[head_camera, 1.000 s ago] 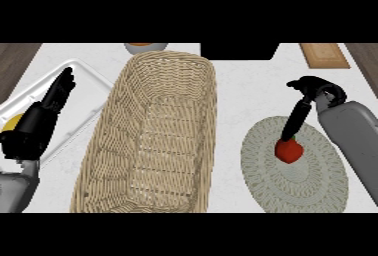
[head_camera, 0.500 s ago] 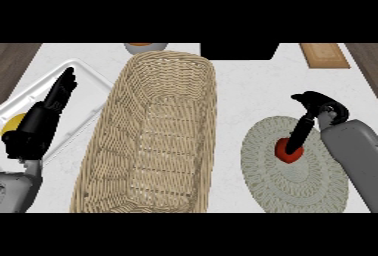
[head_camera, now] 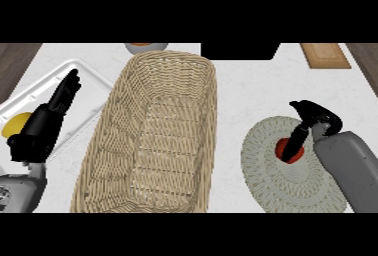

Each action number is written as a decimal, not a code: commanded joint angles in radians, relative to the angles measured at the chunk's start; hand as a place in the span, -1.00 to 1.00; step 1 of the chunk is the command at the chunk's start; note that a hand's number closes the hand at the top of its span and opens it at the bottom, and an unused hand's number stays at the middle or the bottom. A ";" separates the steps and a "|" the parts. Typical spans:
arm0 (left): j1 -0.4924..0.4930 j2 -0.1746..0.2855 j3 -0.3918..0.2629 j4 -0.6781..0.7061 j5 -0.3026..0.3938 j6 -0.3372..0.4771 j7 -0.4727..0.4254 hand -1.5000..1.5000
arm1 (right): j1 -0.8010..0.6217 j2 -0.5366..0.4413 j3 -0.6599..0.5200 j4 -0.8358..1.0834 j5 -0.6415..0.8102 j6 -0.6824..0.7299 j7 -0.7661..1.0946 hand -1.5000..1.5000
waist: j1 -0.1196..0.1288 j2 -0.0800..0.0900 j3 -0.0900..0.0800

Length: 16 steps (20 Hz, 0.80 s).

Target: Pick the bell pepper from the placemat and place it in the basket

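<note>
— Closing in, are we? Our right hand [head_camera: 316, 119] has slid nearer, fingers [head_camera: 295, 142] stretched over the bell pepper [head_camera: 283, 148], not yet curled round it

— Yes, nothing is lifted. The pepper sits on the placemat [head_camera: 269, 182], right of the basket [head_camera: 111, 155]; our left hand [head_camera: 46, 122] rests open at the left

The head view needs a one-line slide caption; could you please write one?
Right hand at the pepper on the placemat, right of the basket; left hand rests open at left.
</note>
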 commanded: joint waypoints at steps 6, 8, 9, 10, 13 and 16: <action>-0.046 0.024 0.100 0.036 0.024 -0.110 0.007 0.00 | 0.051 0.082 -0.051 0.022 0.097 -0.030 0.021 -1.00 | 0.000 0.001 0.000; 0.021 -0.025 0.074 0.058 -0.037 -0.073 -0.075 0.00 | 0.111 0.087 -0.039 -0.074 0.107 0.001 0.062 -1.00 | -0.003 0.000 0.000; 0.007 -0.038 0.070 -0.005 -0.038 -0.068 -0.007 0.00 | 0.069 0.121 -0.044 -0.022 0.122 0.002 0.059 -1.00 | 0.001 0.000 0.000; -0.022 -0.060 0.043 0.006 -0.068 -0.045 0.001 0.00 | 0.078 0.125 -0.040 0.004 0.137 -0.016 0.050 -1.00 | 0.000 0.001 0.000; -0.066 -0.035 0.099 0.038 -0.032 -0.087 0.014 0.00 | 0.079 0.093 -0.078 0.053 0.136 0.012 -0.011 -1.00 | -0.001 0.002 0.000; 0.023 -0.070 0.072 -0.017 -0.062 -0.079 -0.004 0.00 | 0.149 0.127 -0.061 -0.031 0.174 -0.012 0.039 -1.00 | -0.001 -0.001 0.000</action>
